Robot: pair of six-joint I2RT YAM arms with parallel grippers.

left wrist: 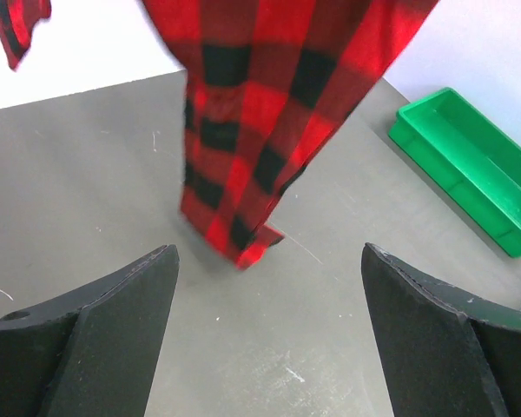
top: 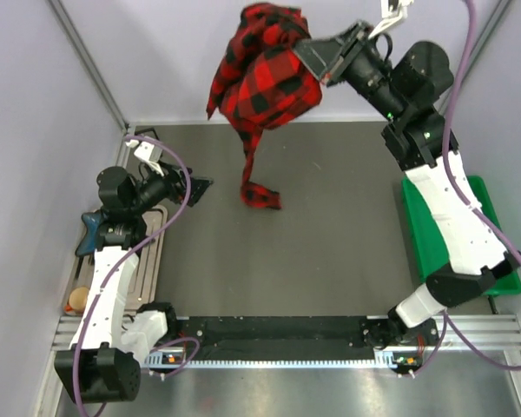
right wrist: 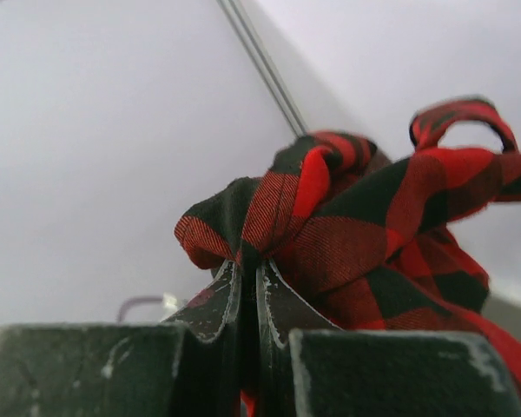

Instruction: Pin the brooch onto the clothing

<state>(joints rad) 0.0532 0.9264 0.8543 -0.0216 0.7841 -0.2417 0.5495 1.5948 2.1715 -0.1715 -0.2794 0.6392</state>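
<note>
The clothing (top: 265,74) is a red-and-black plaid shirt, bunched up and held high at the back of the table. One sleeve hangs down and its end is above the table (top: 259,193). My right gripper (top: 317,54) is shut on a fold of the shirt; in the right wrist view (right wrist: 250,269) the cloth (right wrist: 330,226) bulges above the closed fingers. My left gripper (top: 200,188) is open and empty at the left, facing the hanging sleeve (left wrist: 243,165). In the left wrist view (left wrist: 269,261) its fingers stand wide apart above bare table. The brooch is not in view.
A green tray (top: 456,234) sits at the right edge, also in the left wrist view (left wrist: 469,165). A dark blue object (top: 89,228) and a round orange-brown object (top: 76,300) lie by a grey tray (top: 149,261) at the left. Pale walls enclose the table.
</note>
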